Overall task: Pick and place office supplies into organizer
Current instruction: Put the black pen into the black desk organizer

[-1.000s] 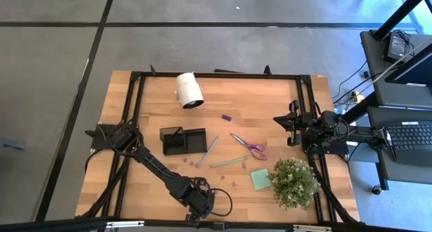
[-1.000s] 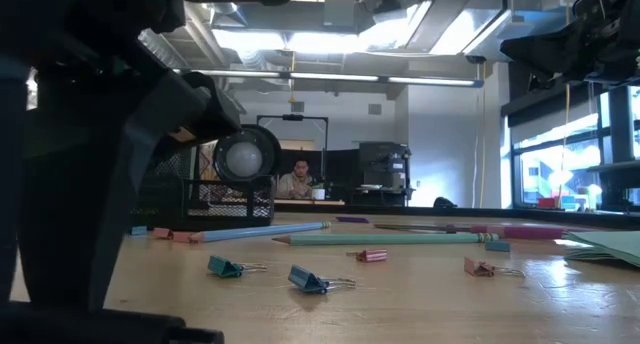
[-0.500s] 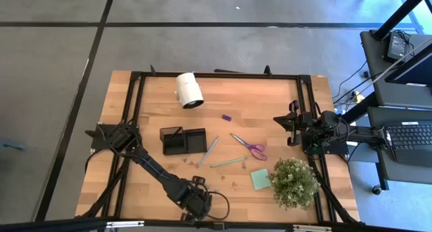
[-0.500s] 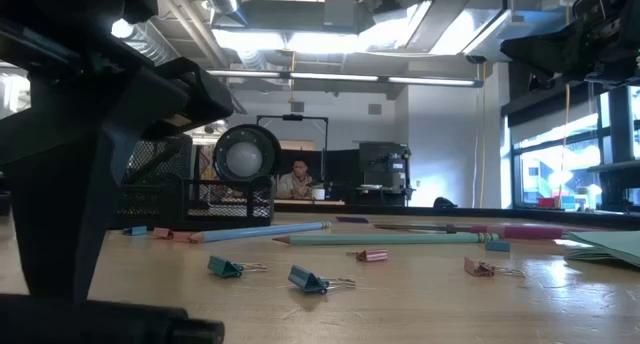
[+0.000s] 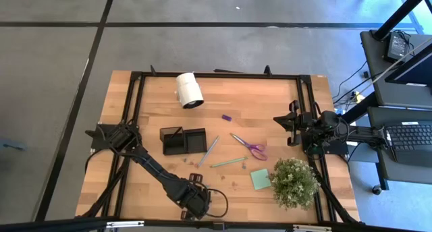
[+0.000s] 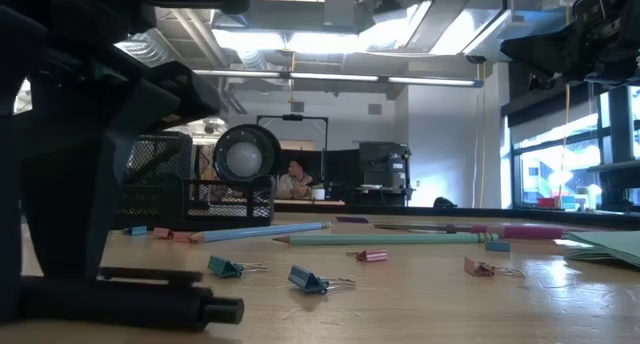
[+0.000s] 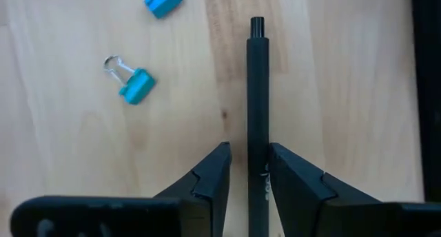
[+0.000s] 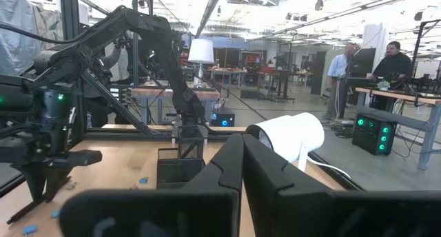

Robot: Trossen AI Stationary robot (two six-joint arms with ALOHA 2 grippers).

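A slim, round, matte black pen lies on the grained wooden table near its front edge, between the closing fingers of the low left gripper; the right gripper is clenched empty at the right edge.

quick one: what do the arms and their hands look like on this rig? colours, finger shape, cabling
Both arms are black, jointed segments. The left hand has two matte black fingers, wedge-shaped and tapering to angular tips. A black cable loops beside the left arm's wrist. The right hand has the same black angular fingers. The left arm's wrist carries small green indicator lights. No other markings are legible.
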